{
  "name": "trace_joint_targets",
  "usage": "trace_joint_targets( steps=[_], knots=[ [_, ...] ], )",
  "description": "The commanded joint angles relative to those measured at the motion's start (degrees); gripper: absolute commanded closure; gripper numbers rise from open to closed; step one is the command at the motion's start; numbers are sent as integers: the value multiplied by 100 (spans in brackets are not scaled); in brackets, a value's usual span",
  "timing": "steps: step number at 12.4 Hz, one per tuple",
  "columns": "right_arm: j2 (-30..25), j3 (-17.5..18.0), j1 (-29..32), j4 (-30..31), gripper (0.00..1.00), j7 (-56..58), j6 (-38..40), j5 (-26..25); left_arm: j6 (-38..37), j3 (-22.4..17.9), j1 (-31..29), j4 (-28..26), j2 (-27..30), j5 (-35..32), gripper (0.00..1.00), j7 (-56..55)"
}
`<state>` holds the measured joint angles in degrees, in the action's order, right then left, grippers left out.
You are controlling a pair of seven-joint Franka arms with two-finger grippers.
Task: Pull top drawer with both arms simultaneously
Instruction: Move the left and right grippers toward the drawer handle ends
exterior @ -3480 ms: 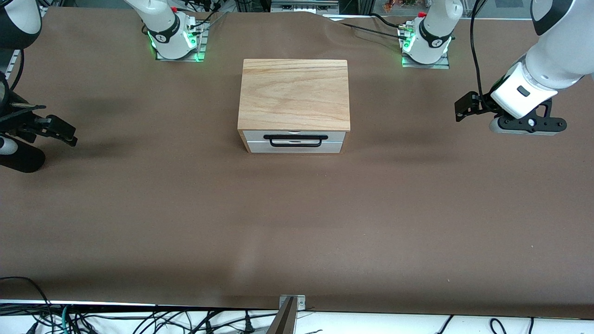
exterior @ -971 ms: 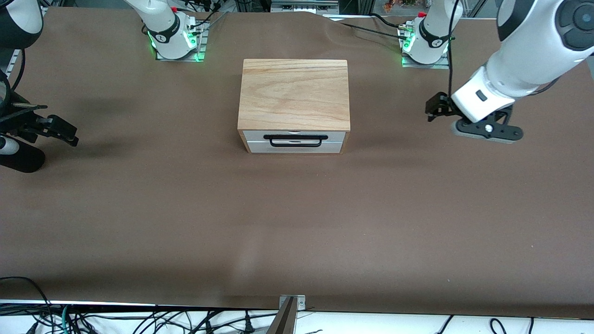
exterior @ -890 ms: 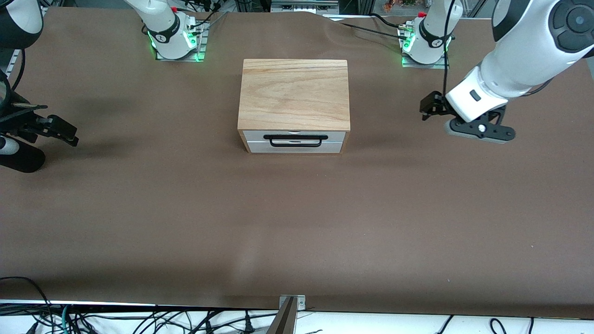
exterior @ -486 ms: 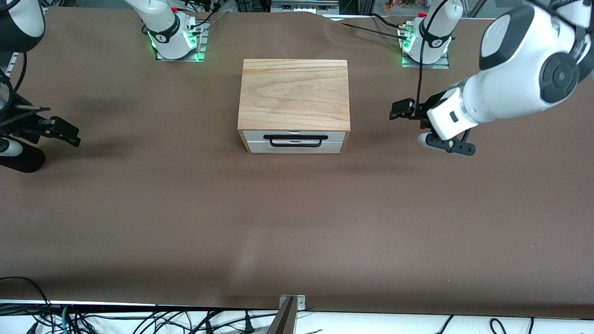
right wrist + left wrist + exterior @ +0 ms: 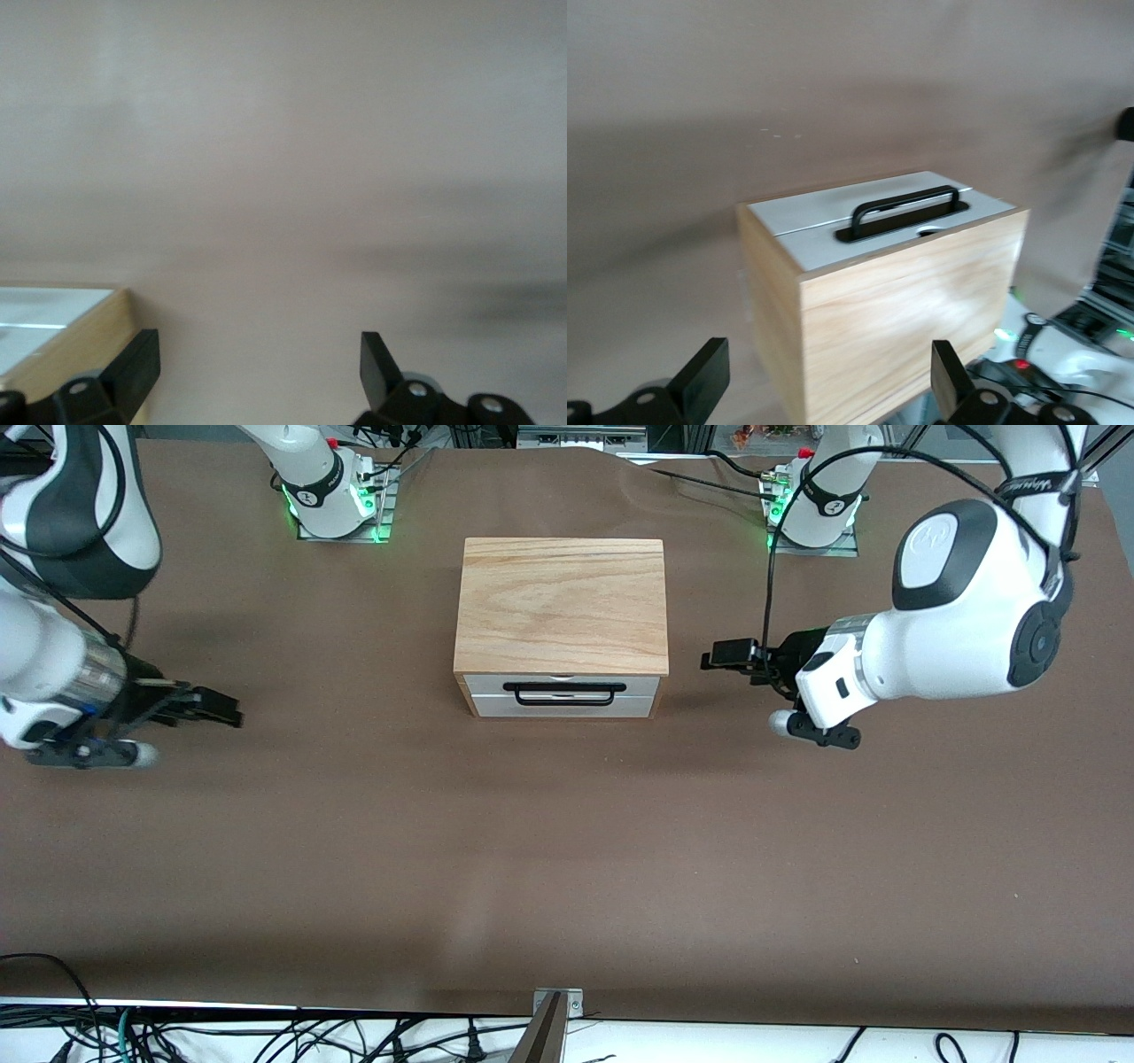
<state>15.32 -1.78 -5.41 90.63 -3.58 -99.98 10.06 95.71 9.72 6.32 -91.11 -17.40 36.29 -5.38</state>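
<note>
Both arms flank the shut top drawer (image 5: 563,693) for a shared pull: left gripper (image 5: 728,654) at three o'clock, right gripper (image 5: 208,707) at nine (fingers spread, empty).

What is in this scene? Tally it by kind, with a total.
Wooden box: 1
Top drawer: 1
Black bar handle: 1
Robot arms: 2 (left arm, right arm)
Grippers: 2 (left gripper, right gripper), both open
Total: 7
</note>
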Motion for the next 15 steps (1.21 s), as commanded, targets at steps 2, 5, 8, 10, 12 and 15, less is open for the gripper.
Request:
trace_joint_targets(
  steps=[2,5,8,10,12,15],
  knots=[
    [549,-15,58,-90,0,-2,101,1575,167,-6,10,164,-798,1131,0,1394],
    [962,-24,75,-46,0,557,101,2882,535,-14,-8,94,-1431,2194,0,3170],
    [1235,-24,102,208,0,1226,84,4140,826,-14,-60,-187,-1783,3197,3,4429],
    [1463,3,49,340,0,1936,93,5080,826,-14,-17,-572,-1802,3908,12,4764],
    [1744,38,-48,411,0,2771,101,5663,826,-6,-8,-828,-1819,4376,13,5046],
    [2158,204,-171,577,0,3914,303,6566,1009,-6,97,-829,-2082,4570,24,5510]
  ],
)
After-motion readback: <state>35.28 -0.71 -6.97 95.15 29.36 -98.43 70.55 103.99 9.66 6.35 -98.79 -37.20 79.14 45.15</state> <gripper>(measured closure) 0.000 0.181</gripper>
